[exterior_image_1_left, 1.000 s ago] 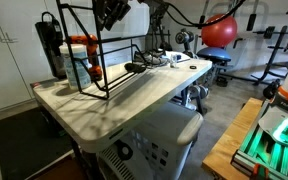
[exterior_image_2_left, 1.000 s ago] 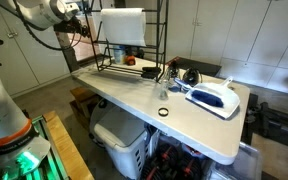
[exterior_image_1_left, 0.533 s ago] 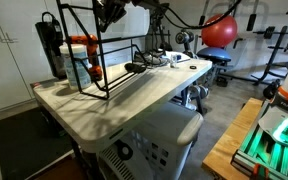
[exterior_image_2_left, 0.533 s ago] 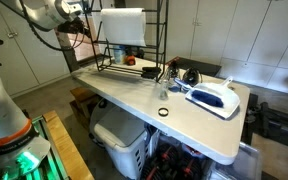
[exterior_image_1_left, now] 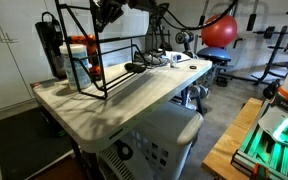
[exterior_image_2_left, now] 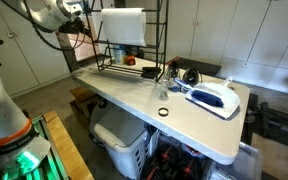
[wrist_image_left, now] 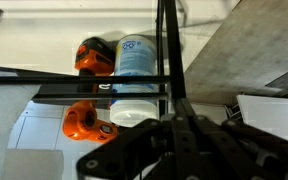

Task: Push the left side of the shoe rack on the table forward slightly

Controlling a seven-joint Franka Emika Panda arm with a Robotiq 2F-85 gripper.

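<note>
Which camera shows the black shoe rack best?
An exterior view: the shoe rack shows most fully, tall end and low rails. In an exterior view the shoe rack is cut at the top. In the wrist view the shoe rack is just a few rods.

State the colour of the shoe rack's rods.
Black. The shoe rack shows best in an exterior view.

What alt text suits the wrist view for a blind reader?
Thin black metal rods of the shoe rack cross near the camera, one upright, one level. Behind them are a white bottle with a blue label and orange objects; a grey surface shows at upper right.
</note>
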